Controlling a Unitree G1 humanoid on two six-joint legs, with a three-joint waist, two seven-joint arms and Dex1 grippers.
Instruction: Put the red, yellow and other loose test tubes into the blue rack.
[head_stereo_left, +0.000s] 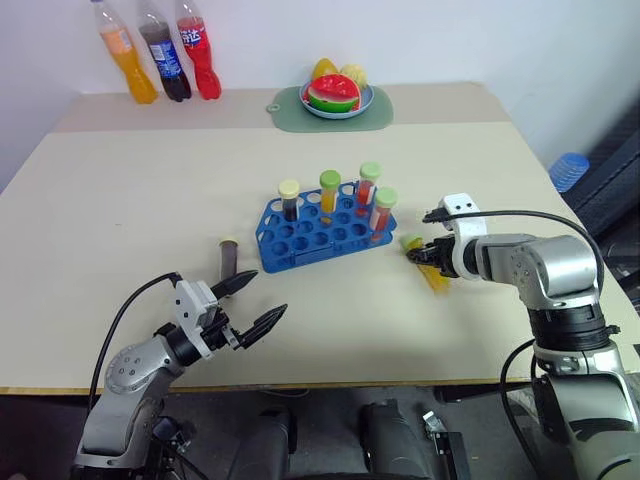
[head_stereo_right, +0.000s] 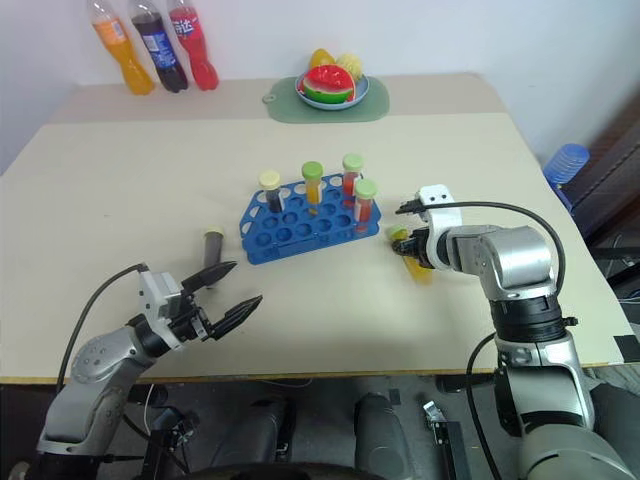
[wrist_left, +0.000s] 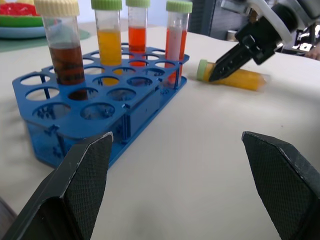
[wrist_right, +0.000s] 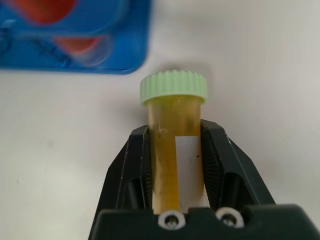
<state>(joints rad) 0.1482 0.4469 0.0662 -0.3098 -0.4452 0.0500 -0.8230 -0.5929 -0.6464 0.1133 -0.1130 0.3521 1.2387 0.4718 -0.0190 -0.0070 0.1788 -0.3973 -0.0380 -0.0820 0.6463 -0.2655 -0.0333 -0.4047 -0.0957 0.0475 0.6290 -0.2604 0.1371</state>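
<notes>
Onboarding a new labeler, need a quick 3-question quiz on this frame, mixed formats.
1. How many tubes stand in the rack?
2. True or false: the right gripper is shut on the yellow tube lying beside the rack.
3. Where is the brown tube that is outside the rack? A) lying on the plate B) lying on the table on the rack's left, near the left gripper C) held in the left jaws

Key: 1) four; 2) true; 3) B
</notes>
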